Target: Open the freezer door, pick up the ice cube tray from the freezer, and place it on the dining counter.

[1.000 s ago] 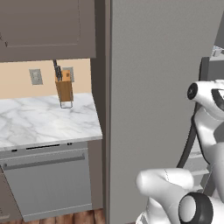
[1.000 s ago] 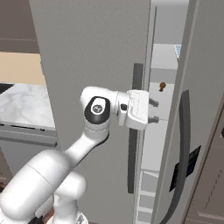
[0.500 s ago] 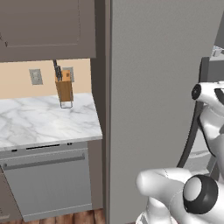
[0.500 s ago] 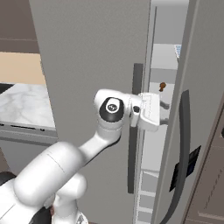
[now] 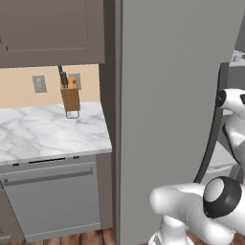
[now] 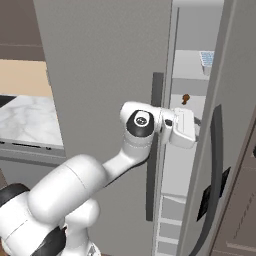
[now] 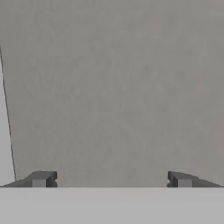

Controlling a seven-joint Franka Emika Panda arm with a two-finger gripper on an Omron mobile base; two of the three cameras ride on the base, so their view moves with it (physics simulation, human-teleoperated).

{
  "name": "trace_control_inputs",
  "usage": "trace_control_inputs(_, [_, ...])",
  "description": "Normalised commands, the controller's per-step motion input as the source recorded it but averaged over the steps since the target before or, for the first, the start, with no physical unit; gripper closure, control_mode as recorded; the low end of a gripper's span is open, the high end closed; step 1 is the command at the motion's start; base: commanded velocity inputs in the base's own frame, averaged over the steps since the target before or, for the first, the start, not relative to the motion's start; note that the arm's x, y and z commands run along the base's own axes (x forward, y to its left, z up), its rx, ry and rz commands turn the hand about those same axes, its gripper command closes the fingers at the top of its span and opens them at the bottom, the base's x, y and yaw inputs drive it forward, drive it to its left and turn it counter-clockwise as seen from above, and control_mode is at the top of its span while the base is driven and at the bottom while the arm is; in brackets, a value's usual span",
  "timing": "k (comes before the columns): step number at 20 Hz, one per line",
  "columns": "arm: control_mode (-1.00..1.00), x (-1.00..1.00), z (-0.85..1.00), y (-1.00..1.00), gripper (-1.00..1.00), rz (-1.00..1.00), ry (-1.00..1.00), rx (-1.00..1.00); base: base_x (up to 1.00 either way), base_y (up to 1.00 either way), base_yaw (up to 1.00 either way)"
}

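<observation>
Left base view: you have the arm up along the right edge, reaching past the dark curved handle [image 5: 210, 139] into the gap beside the twin grey door [image 5: 177, 95]. The marble worktop [image 5: 48, 134] with its knife block [image 5: 71, 98] at the back edge plays no part here; it is not the dining counter.

Right base view: the freezer door [image 6: 235, 115] stands ajar at the right, its black button panel [image 6: 212, 192] facing you, so step one looks partly done. You have the gripper [image 6: 192, 127] pushed into the opening, probably to work the door wider from the inside face, since the gap looks too tight for a clean reach. The ice cube tray [image 6: 206, 61] sits on the upper shelf [image 6: 192, 67] near its right edge, well above the hand and untouched. A small brown item [image 6: 185, 98] sits on the shelf below; too small to name.

Hand view: your fingertips [image 7: 41, 178] stand wide apart with nothing between them, facing a flat grey panel [image 7: 113, 87], likely the door's inner side, which fits pushing rather than grasping.
</observation>
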Motion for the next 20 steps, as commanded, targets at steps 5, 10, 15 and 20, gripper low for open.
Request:
trace_control_inputs(5, [-1.0, 0.0, 0.0, -0.42, -1.0, 0.0, 0.09, 0.0, 0.0, 0.0, 0.0])
trace_control_inputs(10, [-1.0, -0.03, 0.0, -0.59, -1.0, 0.0, 0.05, 0.02, 0.0, 0.0, 0.0])
trace_control_inputs(15, [-1.0, -0.09, 0.0, -0.57, -1.0, 0.0, 0.01, 0.02, 0.0, 0.0, 0.0])
trace_control_inputs(20, [-1.0, -0.13, 0.0, -0.56, -1.0, 0.0, 0.0, 0.04, 0.0, 0.0, 0.0])
